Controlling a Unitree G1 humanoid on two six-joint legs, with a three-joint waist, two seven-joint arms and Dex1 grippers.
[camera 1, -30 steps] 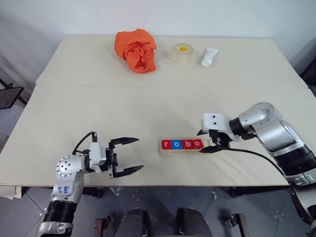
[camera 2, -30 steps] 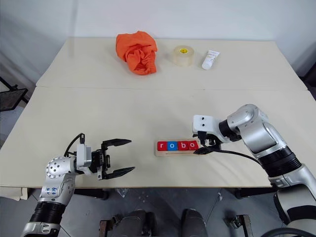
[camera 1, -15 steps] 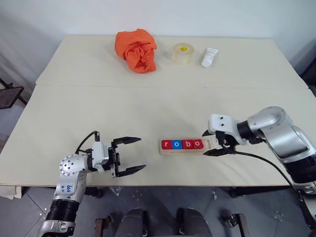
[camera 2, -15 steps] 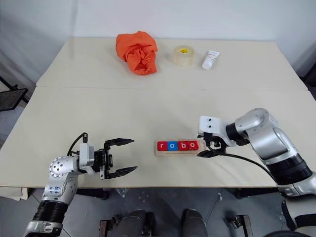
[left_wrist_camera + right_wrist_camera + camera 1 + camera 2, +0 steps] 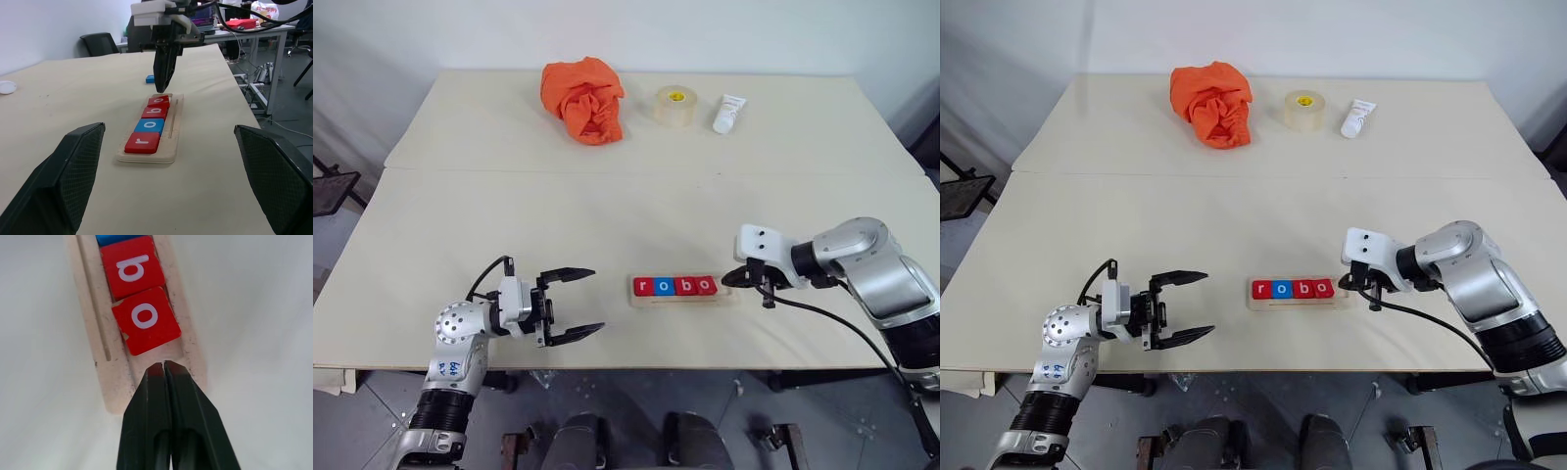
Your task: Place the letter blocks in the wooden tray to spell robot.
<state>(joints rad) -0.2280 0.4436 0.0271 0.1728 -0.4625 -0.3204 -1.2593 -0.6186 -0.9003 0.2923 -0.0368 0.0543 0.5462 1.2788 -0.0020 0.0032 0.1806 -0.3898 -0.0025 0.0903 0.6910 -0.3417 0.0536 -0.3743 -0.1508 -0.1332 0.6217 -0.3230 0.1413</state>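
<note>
The right end effector (image 5: 164, 366), fully closed and empty, points at the wooden tray's (image 5: 679, 300) vacant end slot; the left end effector (image 5: 574, 306) stands wide open, farther off.

Blocks (image 5: 674, 286) in tray (image 5: 679, 299) — red, blue, red, red, white lowercase letters. Tray pale wood. One loose blue block (image 5: 150, 79). Table (image 5: 558, 211) cream. Cloth (image 5: 583, 99) orange; tape (image 5: 674, 105) translucent yellowish; tube (image 5: 728, 113) white.

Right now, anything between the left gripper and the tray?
Nothing. Bare tabletop separates the open left gripper from the near end of the wooden tray, as the left eye view shows; the left wrist view agrees.
</note>
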